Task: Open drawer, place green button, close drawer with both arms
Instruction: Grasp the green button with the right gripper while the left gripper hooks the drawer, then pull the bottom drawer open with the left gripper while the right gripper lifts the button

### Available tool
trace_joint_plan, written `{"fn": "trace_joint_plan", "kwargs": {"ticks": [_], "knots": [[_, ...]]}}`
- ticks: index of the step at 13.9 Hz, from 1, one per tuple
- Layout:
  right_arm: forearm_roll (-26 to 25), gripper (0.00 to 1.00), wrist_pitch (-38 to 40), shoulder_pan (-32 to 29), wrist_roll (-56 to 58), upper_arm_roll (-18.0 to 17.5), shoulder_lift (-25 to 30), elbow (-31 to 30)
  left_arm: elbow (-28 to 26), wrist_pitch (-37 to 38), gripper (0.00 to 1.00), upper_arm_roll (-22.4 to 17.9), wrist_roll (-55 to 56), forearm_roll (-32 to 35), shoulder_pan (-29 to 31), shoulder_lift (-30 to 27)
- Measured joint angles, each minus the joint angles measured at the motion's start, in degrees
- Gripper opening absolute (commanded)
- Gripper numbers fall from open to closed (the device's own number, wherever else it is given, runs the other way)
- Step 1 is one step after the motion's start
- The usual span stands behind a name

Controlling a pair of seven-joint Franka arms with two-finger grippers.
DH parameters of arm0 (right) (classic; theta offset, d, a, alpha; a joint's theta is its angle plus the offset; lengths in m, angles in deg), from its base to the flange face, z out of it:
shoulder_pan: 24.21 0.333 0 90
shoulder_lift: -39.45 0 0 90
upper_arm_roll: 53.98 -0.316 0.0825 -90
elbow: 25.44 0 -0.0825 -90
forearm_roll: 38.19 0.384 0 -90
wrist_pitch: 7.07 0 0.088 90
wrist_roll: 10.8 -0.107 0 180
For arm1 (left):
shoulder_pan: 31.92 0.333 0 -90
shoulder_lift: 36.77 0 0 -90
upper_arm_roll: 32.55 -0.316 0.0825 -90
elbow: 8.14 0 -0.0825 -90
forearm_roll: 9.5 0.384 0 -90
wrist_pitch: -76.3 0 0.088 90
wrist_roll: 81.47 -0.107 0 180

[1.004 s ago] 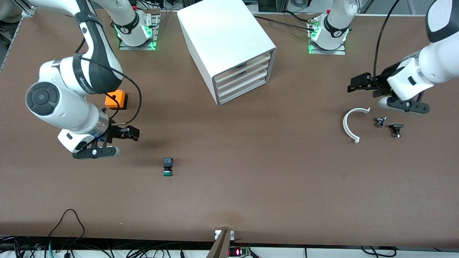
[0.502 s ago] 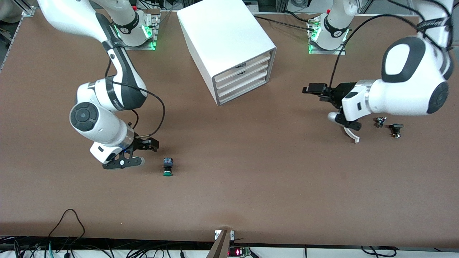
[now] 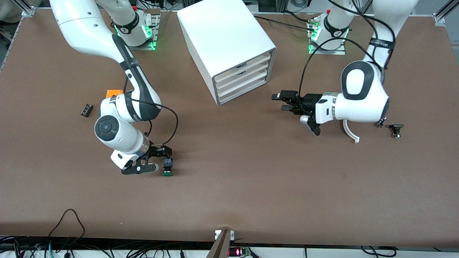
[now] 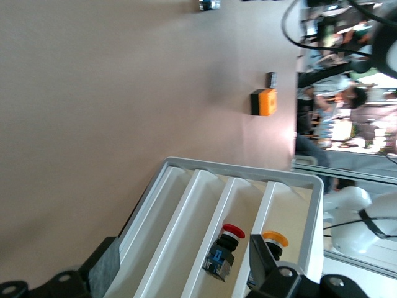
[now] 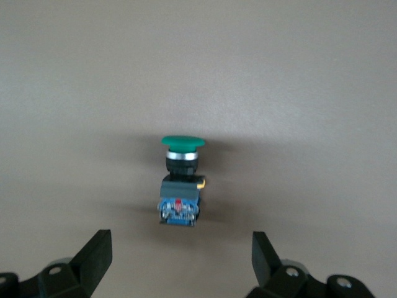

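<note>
The button (image 3: 167,167), a black body with a green cap, lies on its side on the brown table (image 3: 251,186). My right gripper (image 3: 164,154) is open, still well above the button. In the right wrist view the button (image 5: 180,181) lies just ahead of the open right gripper (image 5: 181,257), between the lines of its fingers and untouched. The white drawer cabinet (image 3: 224,39) has all its drawers (image 3: 243,77) pushed in. My left gripper (image 3: 284,101) is open, empty and pointed at the drawer fronts from the left arm's end. In the left wrist view the cabinet's front (image 4: 205,236) fills the space ahead of the open left gripper (image 4: 186,276).
Red-capped (image 4: 222,249) and orange-capped (image 4: 271,243) buttons show inside the cabinet. An orange cube (image 3: 114,93) and a small black ribbed block (image 3: 86,109) lie toward the right arm's end. A white curved piece (image 3: 351,133) and small parts (image 3: 396,129) lie under the left arm.
My right gripper has moved across the table to above the button. My left gripper has swung from over the small parts toward the cabinet's front. Both stayed open.
</note>
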Motion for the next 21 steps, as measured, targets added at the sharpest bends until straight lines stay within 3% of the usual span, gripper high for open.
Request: {"fn": "trace_joint_plan", "kwargs": {"ticks": [4,7,10,12,15,19,20,21], "knots": [[0.0,1.0,-7.4,0.5,-0.2,0.0,-2.7,-2.3,-7.6,-0.2,0.87,0.2,-16.2,-14.1,0.0,3.9],[0.0,1.0,-11.0,0.6,-1.1,0.0,-4.6,-3.3,-10.8,-0.2,0.68,2.0,-24.7,-21.0,0.0,8.6],[0.0,0.94,-12.1,0.9,-3.0,0.0,-5.6,-3.3,-11.9,-0.2,0.57,4.2,-26.8,-22.4,-0.1,11.0],[0.0,0.84,-12.2,1.1,-3.6,0.0,-5.6,-3.3,-12.4,-0.1,0.58,5.4,-27.1,-22.4,-0.2,11.5],[0.0,0.61,-12.4,1.1,-3.9,0.0,-5.6,-3.3,-12.9,-0.1,0.55,6.1,-28.0,-22.4,-0.8,12.8],[0.0,0.07,-12.4,1.2,-3.9,0.0,-5.6,-3.3,-13.4,-0.6,0.5,6.4,-29.1,-22.4,-2.1,14.4],[0.0,0.0,-12.4,1.2,-4.0,0.0,-5.6,-3.3,-13.5,-0.8,0.48,6.4,-29.1,-22.4,-2.5,14.7],[0.0,0.0,-12.4,1.2,-4.0,0.0,-5.6,-3.3,-13.8,-0.8,0.46,6.5,-29.1,-22.4,-2.9,14.9]]}}
